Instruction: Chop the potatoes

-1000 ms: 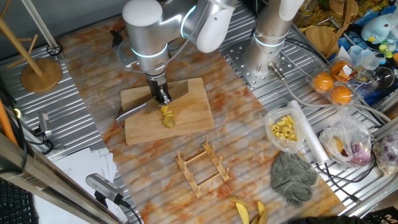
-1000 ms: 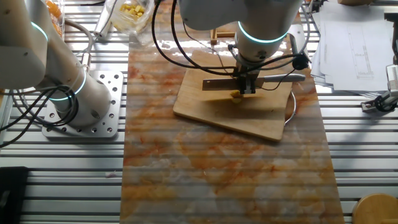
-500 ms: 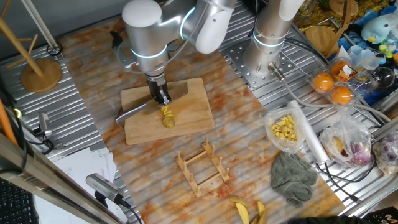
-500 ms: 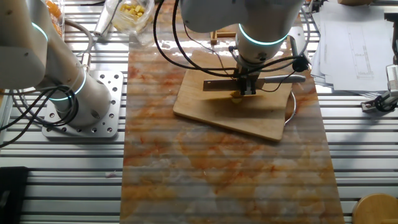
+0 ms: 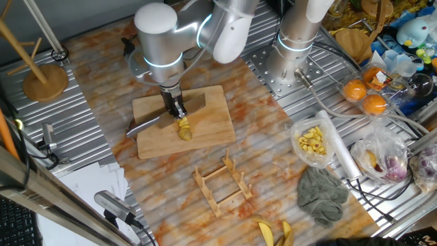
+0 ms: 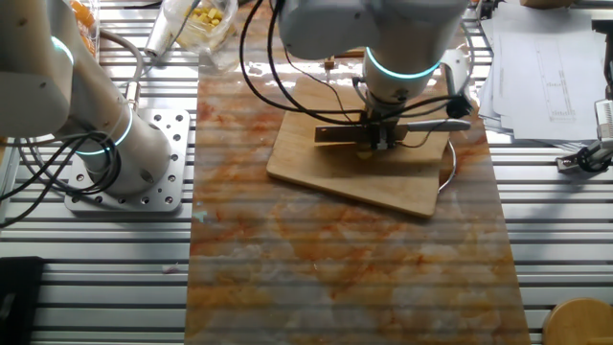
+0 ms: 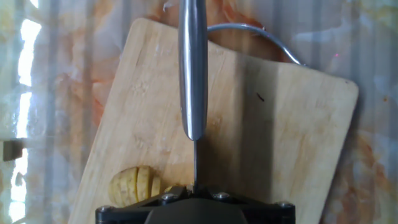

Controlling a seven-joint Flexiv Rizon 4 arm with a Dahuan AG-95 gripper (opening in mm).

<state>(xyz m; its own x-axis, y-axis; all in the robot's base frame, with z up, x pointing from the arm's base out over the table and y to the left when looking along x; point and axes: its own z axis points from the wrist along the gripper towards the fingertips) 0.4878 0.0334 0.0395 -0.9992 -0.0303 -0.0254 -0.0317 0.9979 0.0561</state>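
The potatoes (image 5: pixel 184 128) are a small yellow cluster, partly sliced, on the wooden cutting board (image 5: pixel 213 121). My gripper (image 5: pixel 177 109) is shut on a knife (image 5: pixel 141 124) and stands right over them, the blade down at the potato. In the other fixed view the knife (image 6: pixel 433 123) lies level across the board (image 6: pixel 364 187) and the potatoes (image 6: pixel 365 150) show just under the gripper (image 6: pixel 376 144). In the hand view the steel handle (image 7: pixel 193 68) points away from me; sliced potato (image 7: pixel 137 185) lies left of the blade by the gripper (image 7: pixel 194 188).
A wooden rack (image 5: pixel 224 183) stands in front of the board. Banana peels (image 5: pixel 274 232), a grey cloth (image 5: pixel 322 193) and a clear bag of yellow pieces (image 5: pixel 312 142) lie to the right. A second arm's base (image 5: pixel 297 48) stands behind. A wooden stand (image 5: pixel 45 80) is at far left.
My gripper with the knife has shifted slightly over the potatoes and sits a little lower. Nothing else has moved.
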